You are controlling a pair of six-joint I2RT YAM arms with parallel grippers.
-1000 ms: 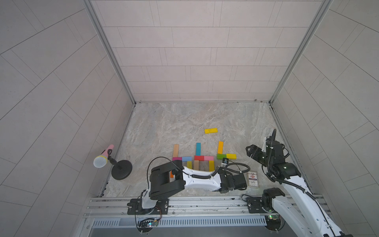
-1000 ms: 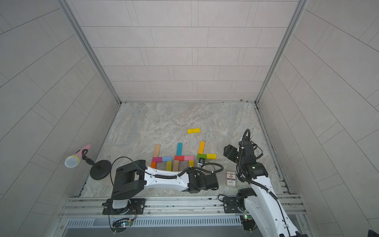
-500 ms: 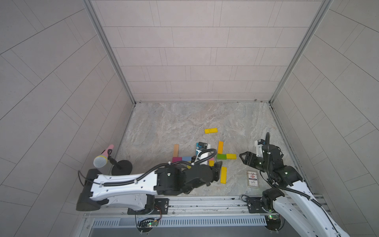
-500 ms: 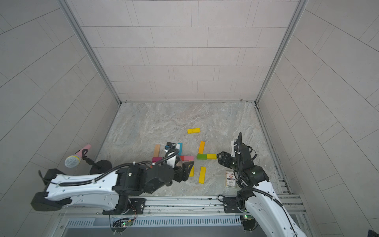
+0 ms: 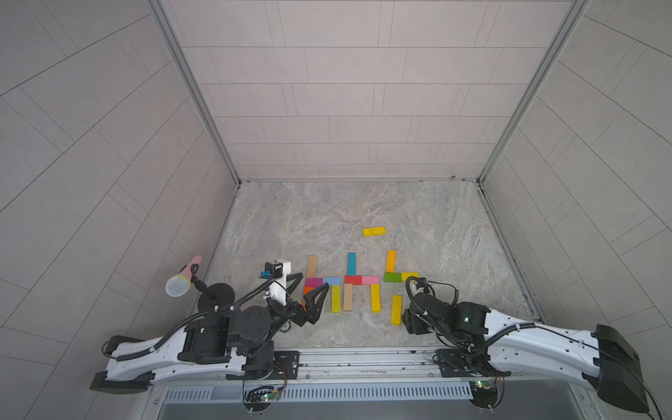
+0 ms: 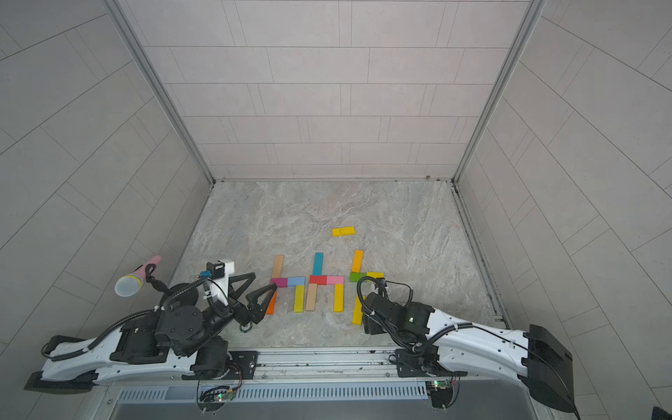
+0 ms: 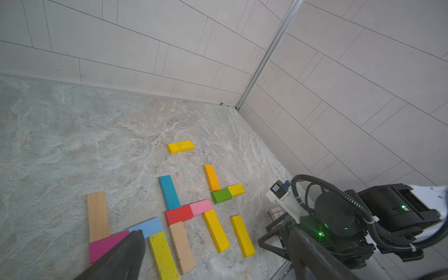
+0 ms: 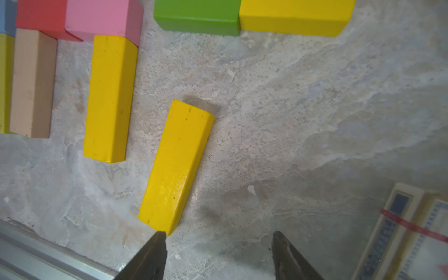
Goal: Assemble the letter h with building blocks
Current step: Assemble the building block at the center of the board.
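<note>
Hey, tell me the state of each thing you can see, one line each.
Left gripper: open, empty.
Left h: partly hidden by that gripper.
Middle h: complete.
Orange-green-yellow group: lower legs missing.
Far yellow block: flat, alone.
Loose yellow block: flat, unattached.
Right gripper: open, empty, fingertip by that block's corner.
Card box: flat.
Microphone: on stand.

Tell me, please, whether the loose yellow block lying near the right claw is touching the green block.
Apart. The right wrist view shows a plain strip of bare floor between the loose yellow block and the green block.
</note>
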